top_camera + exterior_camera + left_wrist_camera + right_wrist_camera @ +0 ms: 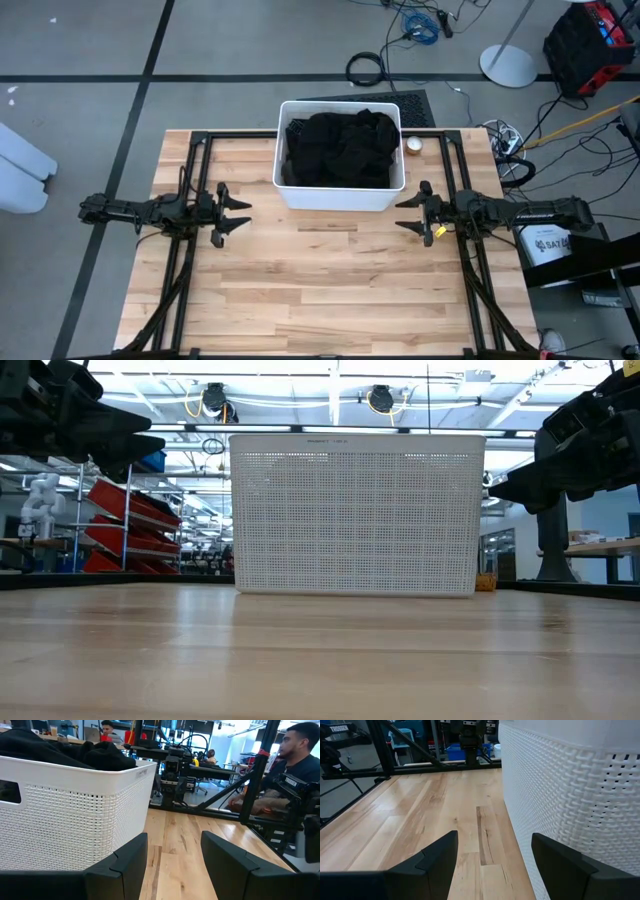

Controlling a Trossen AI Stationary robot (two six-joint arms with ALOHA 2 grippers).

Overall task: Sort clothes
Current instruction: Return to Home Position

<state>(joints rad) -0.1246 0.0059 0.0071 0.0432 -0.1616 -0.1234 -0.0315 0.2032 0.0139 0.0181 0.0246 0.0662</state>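
Note:
Black clothes (340, 148) lie heaped in the white perforated bin (338, 198) at the table's far middle; their dark top (75, 750) shows over the rim in the left wrist view. My left gripper (238, 214) hovers open above the table, left of the bin's near corner, fingers pointing toward the table's right. My right gripper (408, 213) hovers open to the right of the bin, pointing toward the table's left. Nothing is between either pair of fingers.
The bin's near wall (355, 510) stands across the middle of the low view. A small round object (413, 145) sits by the bin's far right corner. Bare wooden tabletop (330, 290) stretches from the bin to the near edge. A seated person (292, 765) shows beyond the table.

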